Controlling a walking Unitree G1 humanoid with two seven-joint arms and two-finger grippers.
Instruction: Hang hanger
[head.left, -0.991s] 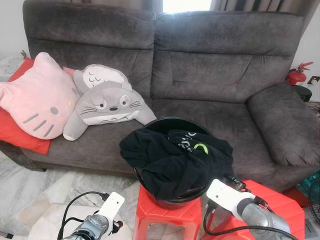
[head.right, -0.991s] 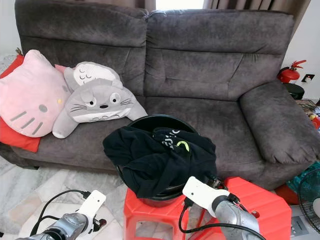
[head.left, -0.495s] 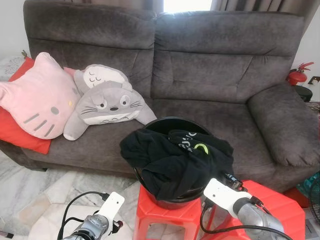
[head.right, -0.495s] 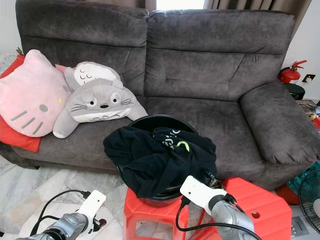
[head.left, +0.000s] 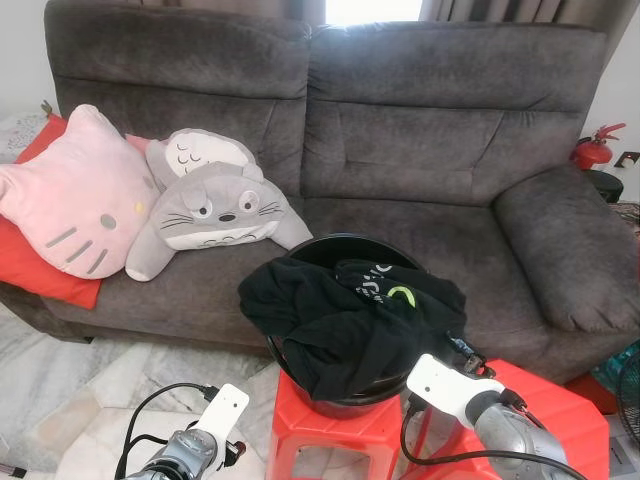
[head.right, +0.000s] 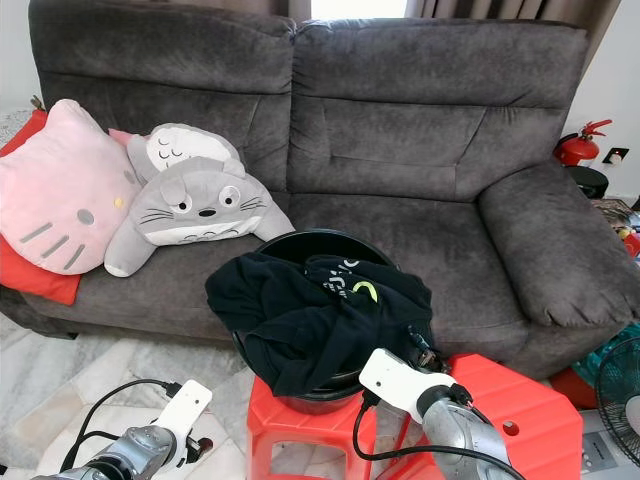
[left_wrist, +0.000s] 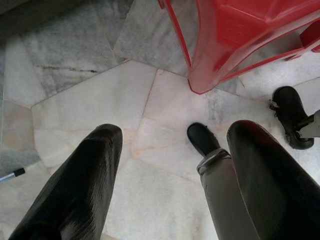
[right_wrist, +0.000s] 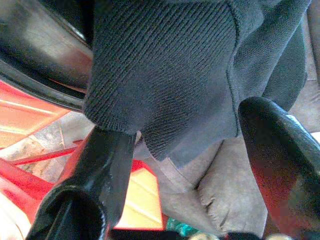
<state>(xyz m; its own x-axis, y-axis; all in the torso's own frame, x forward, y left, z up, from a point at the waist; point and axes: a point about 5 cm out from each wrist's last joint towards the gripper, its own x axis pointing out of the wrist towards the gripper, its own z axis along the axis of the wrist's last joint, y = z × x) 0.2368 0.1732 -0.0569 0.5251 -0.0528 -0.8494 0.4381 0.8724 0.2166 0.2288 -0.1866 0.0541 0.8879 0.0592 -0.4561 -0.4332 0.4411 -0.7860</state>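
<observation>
At the black basin (head.left: 345, 395) on the red stool (head.left: 335, 430), my right gripper (right_wrist: 175, 145) is spread wide around the hem of the black garment (head.left: 345, 320). I see no hanger. Next I should pinch the cloth.

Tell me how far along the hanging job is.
Nothing looks done: the black garment lies heaped over the black tub on the red stool. In hand: the right pincer, open, is at the garment's hem. Grabbing and hanging remain; I see no hanger.
</observation>
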